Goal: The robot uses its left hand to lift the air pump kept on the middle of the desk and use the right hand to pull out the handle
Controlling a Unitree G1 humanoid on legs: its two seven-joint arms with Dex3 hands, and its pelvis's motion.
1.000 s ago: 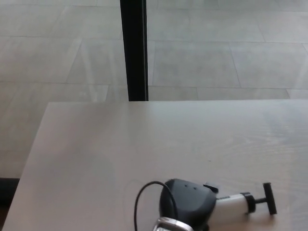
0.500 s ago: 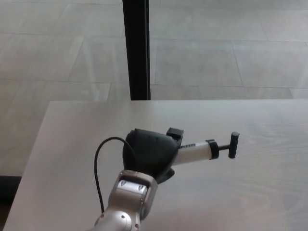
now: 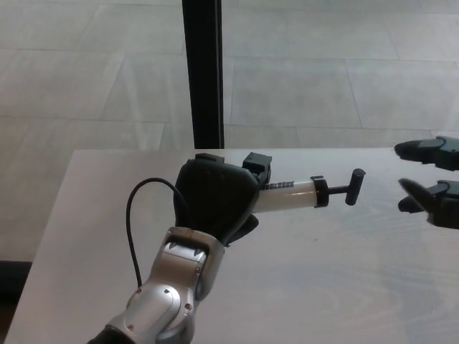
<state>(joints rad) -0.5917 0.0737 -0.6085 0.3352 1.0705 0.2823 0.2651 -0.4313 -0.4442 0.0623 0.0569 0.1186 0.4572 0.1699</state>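
My left hand (image 3: 215,197) is shut on the air pump (image 3: 294,193), holding it up above the pale desk (image 3: 344,287). The pump's white barrel points right and slightly up. Its black T-handle (image 3: 354,185) sticks out at the right end on a short rod. My right hand (image 3: 430,179) comes in from the right edge, open, with its fingers (image 3: 419,149) spread. It is level with the handle and a short way to the right of it, not touching.
A black vertical post (image 3: 203,72) stands behind the desk's far edge. Grey floor tiles (image 3: 323,72) lie beyond. A black cable (image 3: 133,222) loops off my left wrist.
My left hand has raised the pump a little higher and further from me. My right hand has come into view at the right edge, open, facing the handle.
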